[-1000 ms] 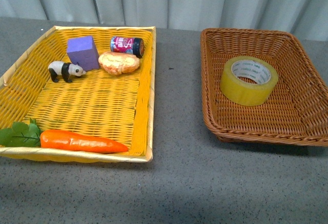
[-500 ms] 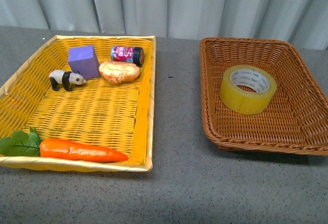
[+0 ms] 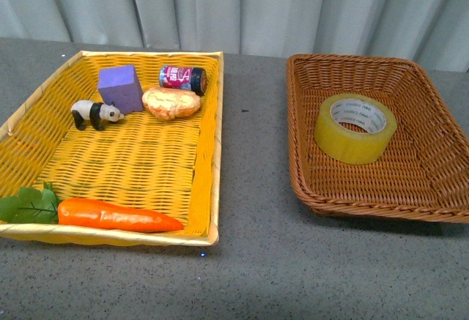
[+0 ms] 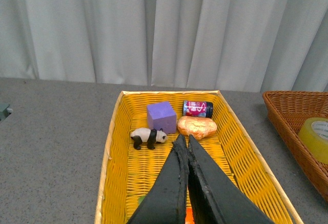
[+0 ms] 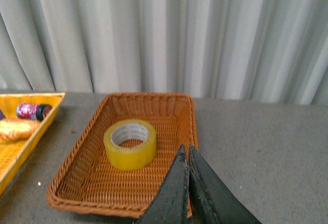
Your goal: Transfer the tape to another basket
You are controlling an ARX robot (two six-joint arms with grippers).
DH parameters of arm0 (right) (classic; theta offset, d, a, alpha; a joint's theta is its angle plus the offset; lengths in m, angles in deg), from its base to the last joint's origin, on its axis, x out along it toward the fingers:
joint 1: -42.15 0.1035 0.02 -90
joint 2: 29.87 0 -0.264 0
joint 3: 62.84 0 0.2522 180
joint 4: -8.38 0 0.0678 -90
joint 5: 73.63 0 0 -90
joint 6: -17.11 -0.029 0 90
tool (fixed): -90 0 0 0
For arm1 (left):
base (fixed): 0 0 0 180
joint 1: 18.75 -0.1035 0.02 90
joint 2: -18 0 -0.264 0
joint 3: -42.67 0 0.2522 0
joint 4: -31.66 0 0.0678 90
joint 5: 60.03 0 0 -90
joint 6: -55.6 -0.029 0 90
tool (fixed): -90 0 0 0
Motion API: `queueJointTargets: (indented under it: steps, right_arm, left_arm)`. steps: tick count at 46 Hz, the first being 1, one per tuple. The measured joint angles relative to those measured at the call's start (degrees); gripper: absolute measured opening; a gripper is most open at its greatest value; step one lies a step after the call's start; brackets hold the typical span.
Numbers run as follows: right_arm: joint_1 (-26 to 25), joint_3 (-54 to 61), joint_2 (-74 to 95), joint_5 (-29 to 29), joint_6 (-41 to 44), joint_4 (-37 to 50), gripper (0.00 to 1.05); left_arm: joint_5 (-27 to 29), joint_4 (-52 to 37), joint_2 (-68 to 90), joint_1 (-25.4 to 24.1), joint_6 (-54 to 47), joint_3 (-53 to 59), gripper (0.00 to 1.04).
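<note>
Tape (image 3: pixel 355 128) lies flat in brown basket (image 3: pixel 440 181), core facing up; yellow basket (image 3: pixel 209 151) well apart. Right gripper (image 5: pixel 185 155) clenched, empty, raised short of the basket. Left gripper (image 4: pixel 183 143) clenched, empty. Judgement: open right jaws wide, move over roll, descend vertically, pinch one wall of roll through core, lift clear of rim.

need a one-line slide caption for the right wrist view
Right gripper, jaws shut and empty, held short of the brown basket holding the yellow tape roll.
</note>
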Motion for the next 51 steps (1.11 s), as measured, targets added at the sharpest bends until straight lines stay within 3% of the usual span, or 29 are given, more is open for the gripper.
queueJointTargets:
  steps: [7, 14, 16, 22, 36, 40, 51]
  right_arm:
    - [0.0, 0.0, -0.63, 0.0, 0.02, -0.26, 0.01]
    - [0.0, 0.0, -0.74, 0.02, 0.0, -0.28, 0.01]
    - [0.0, 0.0, -0.74, 0.02, 0.07, -0.28, 0.02]
    - [0.0, 0.0, -0.74, 0.02, 0.04, -0.28, 0.2]
    - [0.0, 0.0, -0.74, 0.02, 0.04, -0.28, 0.86]
    - [0.0, 0.0, -0.74, 0.02, -0.02, -0.28, 0.98]
    - [0.0, 0.0, -0.74, 0.02, 0.02, -0.28, 0.96]
  left_arm:
    - [-0.15, 9.49, -7.87, 0.0, -0.02, -0.02, 0.04]
    - [-0.15, 10.38, -10.03, 0.0, -0.02, -0.02, 0.04]
    - [-0.13, 10.43, -10.08, 0.0, -0.02, -0.02, 0.1]
    - [-0.15, 10.45, -10.08, 0.0, -0.02, -0.02, 0.3]
    - [-0.15, 10.45, -10.1, 0.0, -0.02, -0.02, 0.97]
    - [-0.15, 10.45, -10.1, 0.0, -0.07, -0.02, 0.98]
    - [-0.15, 10.45, -10.1, 0.0, -0.07, -0.02, 0.98]
